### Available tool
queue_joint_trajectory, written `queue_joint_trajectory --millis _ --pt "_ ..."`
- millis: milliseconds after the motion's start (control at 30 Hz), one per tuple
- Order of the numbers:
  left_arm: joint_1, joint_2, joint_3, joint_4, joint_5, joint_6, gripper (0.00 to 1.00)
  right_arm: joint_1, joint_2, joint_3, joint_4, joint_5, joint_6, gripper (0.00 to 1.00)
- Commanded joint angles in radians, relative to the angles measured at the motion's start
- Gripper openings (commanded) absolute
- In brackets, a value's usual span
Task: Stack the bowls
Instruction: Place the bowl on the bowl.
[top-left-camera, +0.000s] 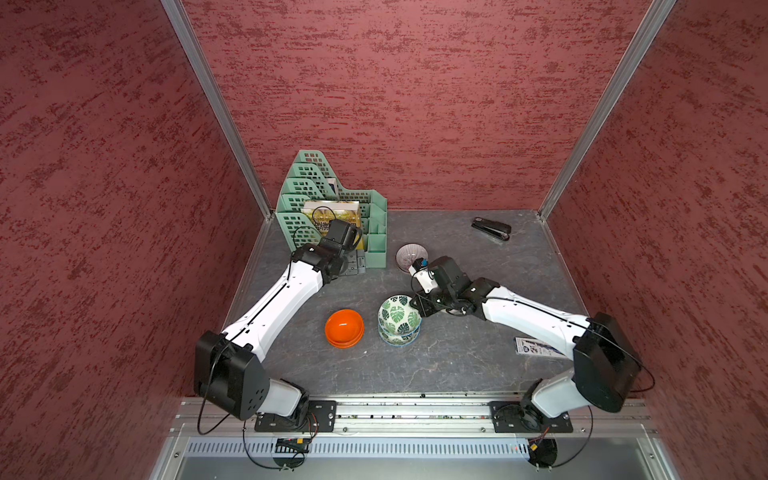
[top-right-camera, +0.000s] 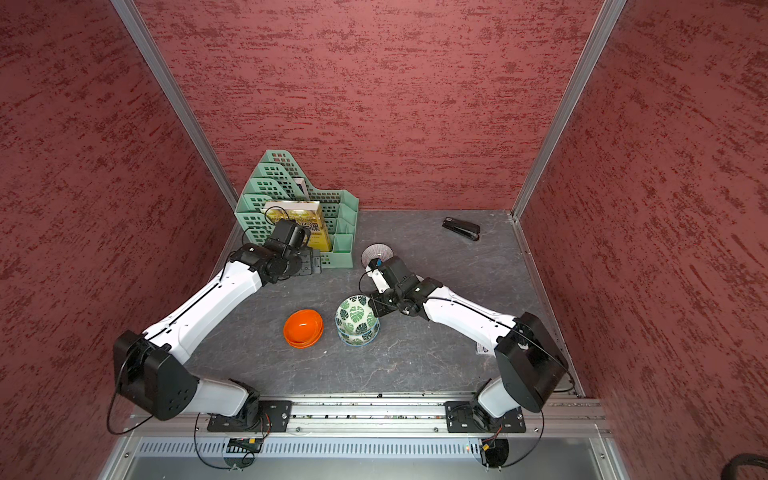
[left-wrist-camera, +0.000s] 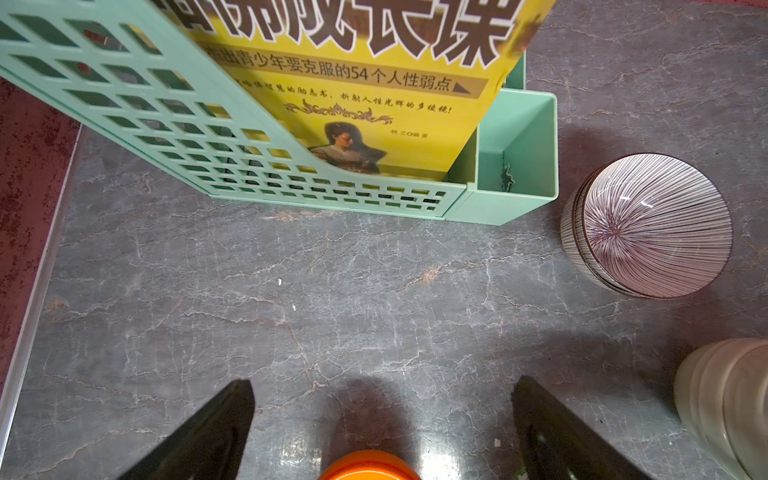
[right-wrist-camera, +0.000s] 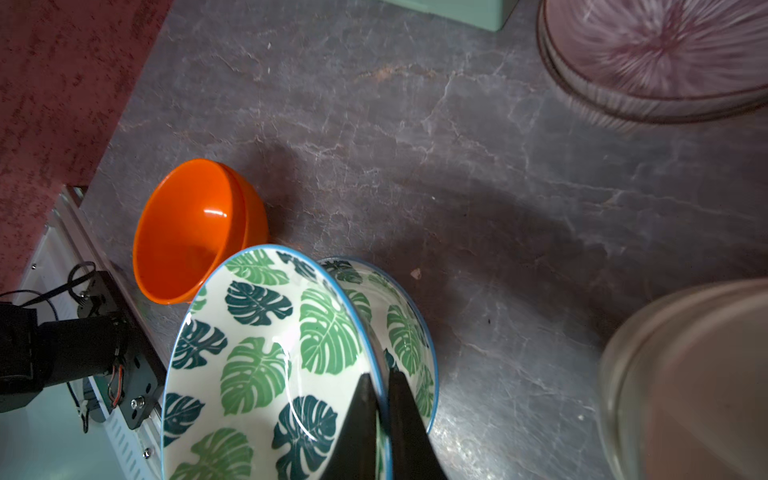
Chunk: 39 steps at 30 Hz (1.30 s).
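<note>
Step in hand: we judge this to be the last pairing, with one leaf bowl going into its twin.
Right gripper (right-wrist-camera: 380, 376): clamped on the rim of the upper leaf bowl (right-wrist-camera: 270, 353), one finger inside and one outside.
Upper leaf bowl: tilted steeply, its low edge down inside or against the lower leaf bowl (right-wrist-camera: 409, 332), which sits upright on the table (left-wrist-camera: 291, 291). We cannot tell whether the two touch.
Left gripper (left-wrist-camera: 382, 382): spread wide and empty, hovering over bare table near the green file organizer (left-wrist-camera: 124, 104) that holds a yellow book (left-wrist-camera: 374, 104).
Orange bowls (right-wrist-camera: 187, 232): one nested in the other, just beside the leaf pair.
Lined bowls (left-wrist-camera: 648, 226): nested, near the organizer's corner.
Cream bowls (left-wrist-camera: 731, 403): they look nested, but only part shows at the frame edge, and in both top views the right arm hides them.
Progress: three pairs look done to us, and the fourth is nearly seated.
Next move, as we judge it: level the held bowl, centre it over the lower one, lower it until it rests, then let go of the rim and lift clear.
Care needed: with the rim pinched at one edge the bowl hangs crooked, so releasing early could let it slide or knock the orange pair.
</note>
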Motion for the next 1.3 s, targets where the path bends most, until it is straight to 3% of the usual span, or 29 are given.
queue_joint_trajectory --millis 0,533,800,967,1133,1267 --pt "0.011 -0.041 -0.017 -0.005 -0.007 -0.013 1.0 0.014 0.016 0.017 0.032 -0.013 -0.012 0.0" --pt "0.015 -0.061 -0.023 -0.018 -0.011 -0.013 1.0 0.048 0.12 0.053 0.023 0.038 -0.034 0.0" --pt "0.002 -0.064 -0.033 -0.052 -0.004 -0.017 1.0 0.051 0.115 0.055 -0.006 0.108 -0.045 0.37" --pt "0.001 -0.096 -0.066 -0.097 0.026 -0.038 1.0 0.052 0.066 0.054 -0.018 0.133 -0.05 0.46" --pt "0.012 -0.11 -0.118 -0.178 0.026 -0.075 1.0 0.051 0.001 0.076 -0.043 0.171 -0.072 0.48" --pt "0.035 -0.135 -0.188 -0.217 0.108 -0.118 0.99 0.048 -0.036 0.117 -0.057 0.199 -0.112 0.51"
